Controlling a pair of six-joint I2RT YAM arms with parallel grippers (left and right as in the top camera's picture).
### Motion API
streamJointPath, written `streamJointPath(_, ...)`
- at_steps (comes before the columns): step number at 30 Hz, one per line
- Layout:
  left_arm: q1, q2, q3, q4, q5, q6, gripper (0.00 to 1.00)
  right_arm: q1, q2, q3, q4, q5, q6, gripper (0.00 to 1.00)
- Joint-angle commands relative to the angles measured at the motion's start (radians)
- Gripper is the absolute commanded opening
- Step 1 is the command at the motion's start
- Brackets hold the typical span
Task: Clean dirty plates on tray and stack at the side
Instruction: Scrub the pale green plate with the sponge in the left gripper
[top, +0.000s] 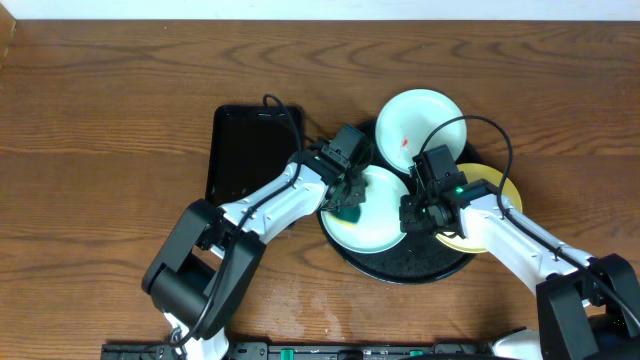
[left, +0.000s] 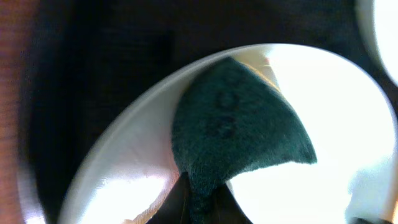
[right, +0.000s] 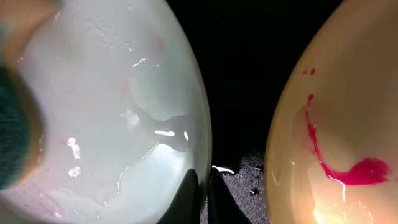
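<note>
The left gripper (top: 350, 205) clamps a green pad (left: 242, 124) against the mint plate (top: 378, 228) beneath it on the tray (top: 420, 268), while the right gripper (right: 202, 186) pinches that plate's rim, the red-smeared yellow plate (right: 336, 124) just to its right.

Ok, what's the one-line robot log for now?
left gripper: sponge on front plate | right gripper: gripping its rim | yellow plate: red smear
</note>
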Motion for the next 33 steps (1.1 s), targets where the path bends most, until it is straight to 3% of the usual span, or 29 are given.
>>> streamJointPath(1, -0.021, 0.047, -0.017, 0.059, 0.127, -0.043, 0.08, 0.000, 0.001, 0.000, -0.008, 0.014, -0.061, 0.01)
streamJointPath(8, -0.070, 0.051, -0.017, 0.155, 0.171, -0.042, 0.08, 0.000, 0.001, 0.000, 0.005, 0.015, -0.086, 0.01)
streamJointPath(21, -0.140, 0.052, -0.042, 0.165, 0.165, -0.042, 0.08, 0.000, 0.001, -0.001, 0.006, 0.015, -0.086, 0.01)
streamJointPath(33, 0.052, 0.052, -0.038, 0.050, -0.293, 0.053, 0.08, 0.000, 0.001, 0.000, 0.009, 0.016, -0.087, 0.01)
